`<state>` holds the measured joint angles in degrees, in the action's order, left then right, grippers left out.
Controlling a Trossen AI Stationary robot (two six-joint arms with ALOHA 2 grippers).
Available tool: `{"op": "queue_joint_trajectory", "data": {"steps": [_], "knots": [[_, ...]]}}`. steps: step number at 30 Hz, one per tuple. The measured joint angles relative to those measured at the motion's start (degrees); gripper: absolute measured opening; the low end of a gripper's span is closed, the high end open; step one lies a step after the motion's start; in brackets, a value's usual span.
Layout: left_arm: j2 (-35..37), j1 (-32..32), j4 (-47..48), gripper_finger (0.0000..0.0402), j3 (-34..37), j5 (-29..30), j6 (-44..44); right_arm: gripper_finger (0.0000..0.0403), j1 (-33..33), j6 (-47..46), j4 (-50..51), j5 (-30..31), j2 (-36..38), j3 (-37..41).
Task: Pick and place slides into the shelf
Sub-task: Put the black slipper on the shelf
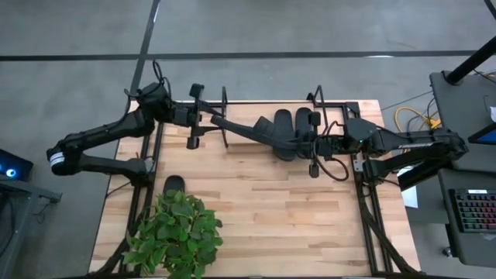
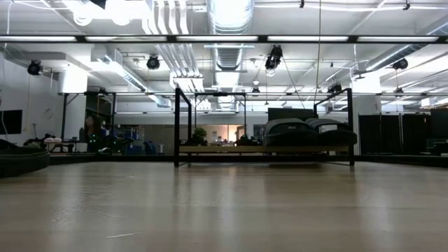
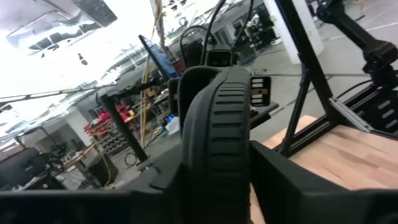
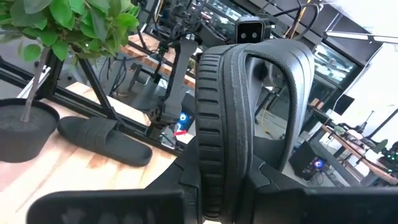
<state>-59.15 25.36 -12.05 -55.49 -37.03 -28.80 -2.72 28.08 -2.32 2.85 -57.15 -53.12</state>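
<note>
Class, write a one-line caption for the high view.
Both tools are at one slide beside the shelf; another slide lies by the plant.

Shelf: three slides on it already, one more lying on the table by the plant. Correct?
Not three. The low view shows only two slides on the shelf, side by side at one end of its board. The rest holds: one slide does lie on the table by the plant, as the high view shows.

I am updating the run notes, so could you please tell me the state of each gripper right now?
Left gripper: closing on a slide, at the shelf.
Right gripper: closed on the same slide.
</note>
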Motion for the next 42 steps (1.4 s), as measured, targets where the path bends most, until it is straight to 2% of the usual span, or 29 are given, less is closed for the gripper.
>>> {"op": "queue_joint_trajectory", "data": {"steps": [5,9,13,18,24,26,30,31,33,36,39,42], "knots": [[-0.49,-0.09,-0.88,0.0045,0.14,-1.38,0.20,0.0033,0.04,0.28,-0.18,0.42,0.29,-0.02],[-0.41,-0.10,-2.96,0.0045,0.29,0.86,2.70,0.0055,0.04,0.38,-0.53,0.77,0.37,-0.08],[0.22,-0.34,-2.91,0.0045,0.30,5.45,3.10,0.0104,0.02,-2.89,0.11,6.76,1.24,-0.13],[3.07,-0.81,-1.57,0.0045,0.56,17.63,2.07,0.0145,0.07,-7.38,2.10,13.45,3.60,-0.13],[3.74,-3.43,1.65,0.0044,-0.01,30.31,-2.20,0.0160,0.07,-12.42,2.17,19.09,4.36,-0.11],[2.92,-5.14,2.02,0.0044,-0.15,40.43,-5.35,0.0160,-0.04,-13.65,1.83,21.50,4.16,-0.11],[0.86,-9.66,2.48,0.0044,-1.16,59.73,-12.92,0.0159,-0.13,-15.54,2.05,22.32,4.28,-0.07],[0.24,-10.73,2.54,0.0044,-1.50,61.71,-15.51,0.0160,-0.12,-15.64,1.97,22.42,4.41,-0.07],[-1.07,-12.34,3.83,0.0044,-1.91,62.04,-19.63,0.0162,-0.14,-15.01,1.49,22.51,4.54,-0.07],[-3.87,-14.66,4.65,0.0043,-3.48,64.54,-21.68,0.0164,-0.08,-14.58,1.55,22.46,4.30,-0.40],[-7.26,-17.21,3.56,0.0043,-6.33,68.27,-24.89,0.0164,0.02,-14.63,4.12,22.62,3.03,-3.79],[-11.95,-19.26,3.60,0.0043,-9.41,74.71,-29.57,0.0164,0.14,-15.27,9.89,23.36,0.77,-9.42]]}}
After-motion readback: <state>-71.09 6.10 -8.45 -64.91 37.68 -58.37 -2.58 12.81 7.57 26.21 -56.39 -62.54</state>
